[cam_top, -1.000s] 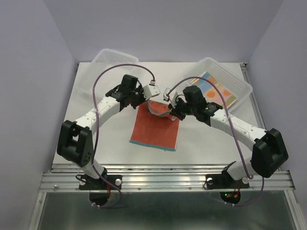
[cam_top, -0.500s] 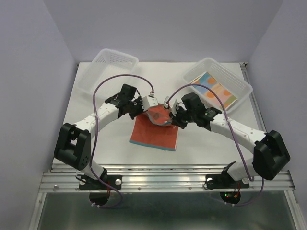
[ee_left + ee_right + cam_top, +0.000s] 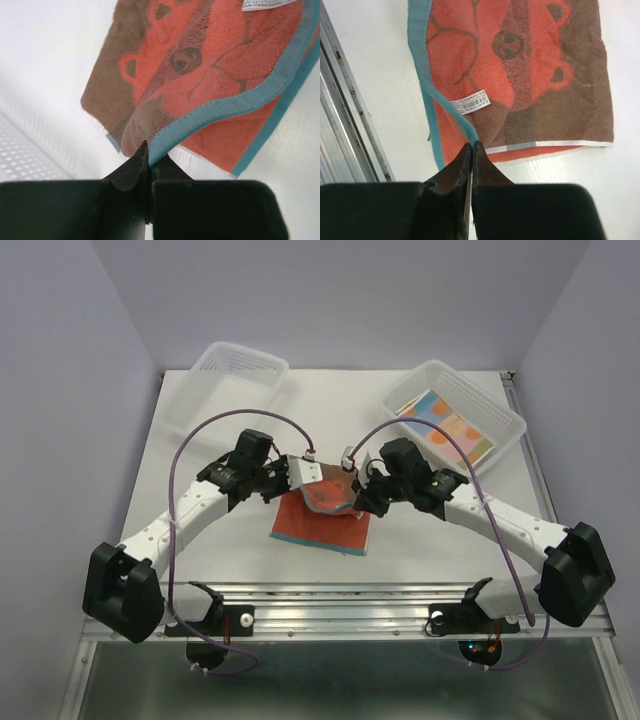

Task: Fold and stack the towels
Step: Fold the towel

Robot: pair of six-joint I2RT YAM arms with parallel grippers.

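An orange and brown towel (image 3: 322, 522) with a teal border and a bear print lies in the middle of the table, its far edge lifted and folded over towards the near edge. My left gripper (image 3: 297, 480) is shut on the towel's far left corner (image 3: 150, 140). My right gripper (image 3: 355, 492) is shut on its far right corner (image 3: 475, 137). Both hold the corners above the part that lies flat. A pastel spotted towel (image 3: 447, 428) lies in the right basket.
A clear mesh basket (image 3: 226, 387) stands at the back left, and another (image 3: 500, 420) at the back right. The metal rail (image 3: 340, 600) runs along the table's near edge.
Both grippers have carried the towel's far edge towards the near edge, folding it over the flat part. The arms have drawn back with it.
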